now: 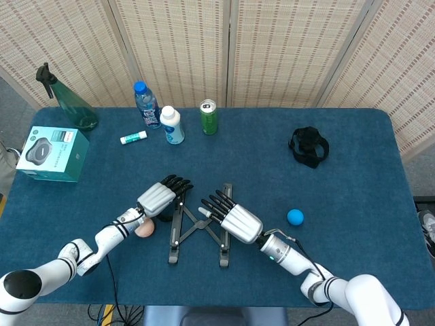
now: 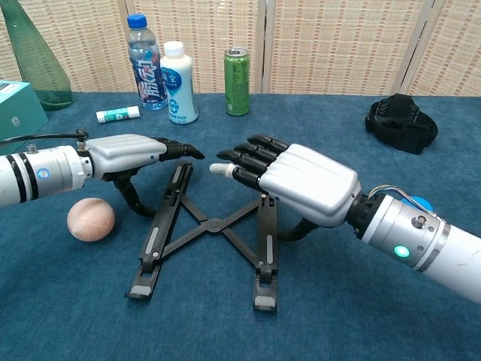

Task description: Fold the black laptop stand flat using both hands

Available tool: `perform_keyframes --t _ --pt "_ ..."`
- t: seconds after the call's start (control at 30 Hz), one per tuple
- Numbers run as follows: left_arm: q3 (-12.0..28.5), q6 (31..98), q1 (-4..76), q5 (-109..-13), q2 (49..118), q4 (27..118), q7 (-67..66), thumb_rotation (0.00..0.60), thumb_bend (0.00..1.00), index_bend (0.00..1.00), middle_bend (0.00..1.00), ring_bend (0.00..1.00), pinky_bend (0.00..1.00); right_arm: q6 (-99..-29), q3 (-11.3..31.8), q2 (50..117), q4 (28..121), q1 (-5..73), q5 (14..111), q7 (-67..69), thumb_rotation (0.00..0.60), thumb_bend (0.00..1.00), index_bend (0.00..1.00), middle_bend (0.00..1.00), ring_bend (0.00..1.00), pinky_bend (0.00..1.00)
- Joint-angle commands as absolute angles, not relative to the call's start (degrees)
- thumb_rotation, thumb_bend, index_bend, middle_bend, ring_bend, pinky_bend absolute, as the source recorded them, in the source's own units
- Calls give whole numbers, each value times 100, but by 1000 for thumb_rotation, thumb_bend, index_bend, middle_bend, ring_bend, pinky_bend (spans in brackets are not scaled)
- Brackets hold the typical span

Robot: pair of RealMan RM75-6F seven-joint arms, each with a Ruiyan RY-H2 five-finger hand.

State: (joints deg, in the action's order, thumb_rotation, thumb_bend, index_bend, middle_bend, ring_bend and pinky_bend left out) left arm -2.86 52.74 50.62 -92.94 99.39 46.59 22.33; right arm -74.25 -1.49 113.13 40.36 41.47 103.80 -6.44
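1. Black laptop stand (image 2: pixel 214 224) lies unfolded in an X on the blue counter (image 2: pixel 361 316)
2. Left hand (image 2: pixel 128 154) poised over the stand's left rail, fingers extended, gripping nothing
3. Right hand (image 2: pixel 297 180) poised over the right rail, fingers spread, empty
4. Pink ball (image 2: pixel 91 219) beside the left rail

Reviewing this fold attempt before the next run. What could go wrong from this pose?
1. The laptop stand is spread in an X; the right hand hovers over its right rail with fingers near the cross links, so closing the rails might pinch them.
2. The left hand sits at the left rail's far end only; an uneven push could skid the stand instead of folding it.
3. The egg-shaped ball beside the left rail could get knocked.
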Motion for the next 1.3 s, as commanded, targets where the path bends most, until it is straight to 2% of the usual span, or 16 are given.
perform_keyframes --t 0.03,1.3 --pt "-286 5278 5065 -9295 9953 4644 2240 600 142 0 25 0 0 -7458 -147 11397 3920 4182 10363 -588 600 0 0 0 0 0" --pt "-250 5261 5228 -9330 10024 4710 2400 600 142 0 25 0 0 -7891 8 12140 3041 4535 10155 -358 600 0 0 0 0 0"
